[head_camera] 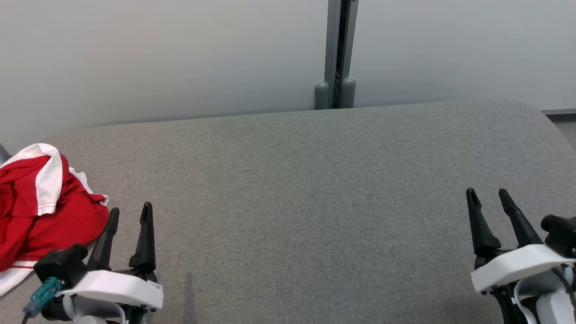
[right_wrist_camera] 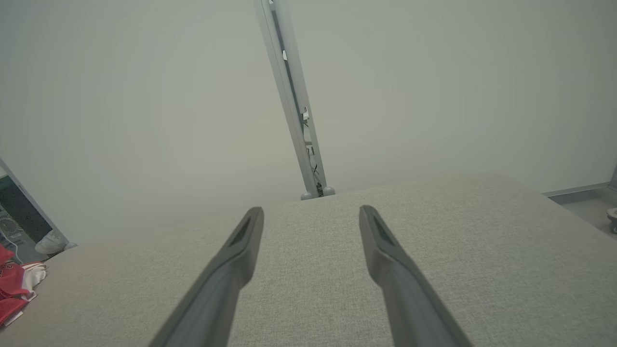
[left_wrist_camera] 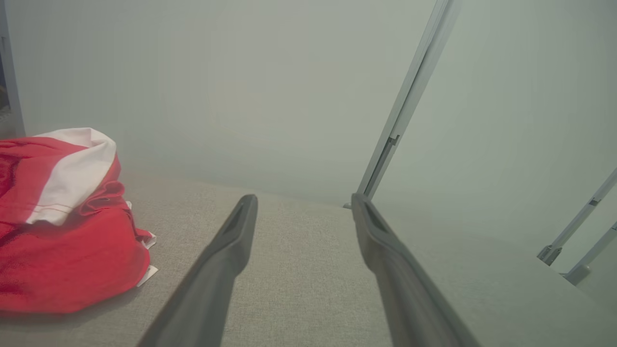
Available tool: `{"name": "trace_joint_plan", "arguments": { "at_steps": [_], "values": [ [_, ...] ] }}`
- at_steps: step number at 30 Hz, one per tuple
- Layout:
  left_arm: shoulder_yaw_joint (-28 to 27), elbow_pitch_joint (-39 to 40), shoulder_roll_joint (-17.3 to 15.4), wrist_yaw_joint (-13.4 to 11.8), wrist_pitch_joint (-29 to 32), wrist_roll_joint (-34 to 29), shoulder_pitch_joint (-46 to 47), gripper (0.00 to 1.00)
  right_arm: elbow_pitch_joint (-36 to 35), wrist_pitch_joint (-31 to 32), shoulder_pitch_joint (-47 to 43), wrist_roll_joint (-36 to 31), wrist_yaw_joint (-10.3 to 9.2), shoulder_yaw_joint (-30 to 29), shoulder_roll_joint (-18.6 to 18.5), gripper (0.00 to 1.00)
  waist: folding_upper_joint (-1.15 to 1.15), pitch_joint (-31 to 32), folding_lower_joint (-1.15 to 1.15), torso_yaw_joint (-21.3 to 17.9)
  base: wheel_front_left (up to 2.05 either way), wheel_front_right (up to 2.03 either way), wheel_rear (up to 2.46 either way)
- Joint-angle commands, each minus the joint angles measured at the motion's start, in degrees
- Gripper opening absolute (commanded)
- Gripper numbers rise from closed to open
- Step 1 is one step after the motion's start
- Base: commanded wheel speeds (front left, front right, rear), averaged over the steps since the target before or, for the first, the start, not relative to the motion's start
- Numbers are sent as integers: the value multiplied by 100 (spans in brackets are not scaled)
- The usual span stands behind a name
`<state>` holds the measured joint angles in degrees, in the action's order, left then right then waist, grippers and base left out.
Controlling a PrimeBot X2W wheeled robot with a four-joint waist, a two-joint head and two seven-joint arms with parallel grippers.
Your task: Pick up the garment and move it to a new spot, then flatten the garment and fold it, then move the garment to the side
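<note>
A red and white garment point(head_camera: 42, 204) lies crumpled at the left edge of the grey fabric surface point(head_camera: 306, 189). In the left wrist view the garment point(left_wrist_camera: 62, 226) sits to the left of my fingers, and the right wrist view catches the garment point(right_wrist_camera: 14, 286) at its far left edge. My left gripper point(head_camera: 130, 211) stands open just right of the garment, apart from it, with nothing between its fingers. My right gripper point(head_camera: 487, 193) stands open at the lower right, far from the garment, and holds nothing.
A pale wall runs behind the surface, with a grey vertical post point(head_camera: 336, 54) at its middle. The surface's right end curves down toward the floor point(head_camera: 564, 123). A whitish lump shows beyond the left end.
</note>
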<state>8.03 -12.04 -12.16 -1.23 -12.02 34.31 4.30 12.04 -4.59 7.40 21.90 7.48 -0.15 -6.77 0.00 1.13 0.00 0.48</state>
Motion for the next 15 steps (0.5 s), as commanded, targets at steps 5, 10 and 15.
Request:
{"name": "trace_joint_plan", "arguments": {
  "at_steps": [5, 10, 15],
  "values": [
    [-31, 23, -102, -86, 45, -305, -14, 100, -12, -122, -43, -290, 2, 55, -26, 100, 0, 27, 0, 2, 0, 0, 0],
    [-38, 30, -143, -141, 82, -564, -79, 100, -18, -181, -111, -532, 2, 112, -6, 100, 0, 64, 0, 8, 0, 0, 0],
    [-29, 33, -167, -155, 107, -709, -106, 100, -47, -223, -169, -712, 2, 119, 15, 100, 0, 86, 0, 13, 0, 0, 0]
  ]
}}
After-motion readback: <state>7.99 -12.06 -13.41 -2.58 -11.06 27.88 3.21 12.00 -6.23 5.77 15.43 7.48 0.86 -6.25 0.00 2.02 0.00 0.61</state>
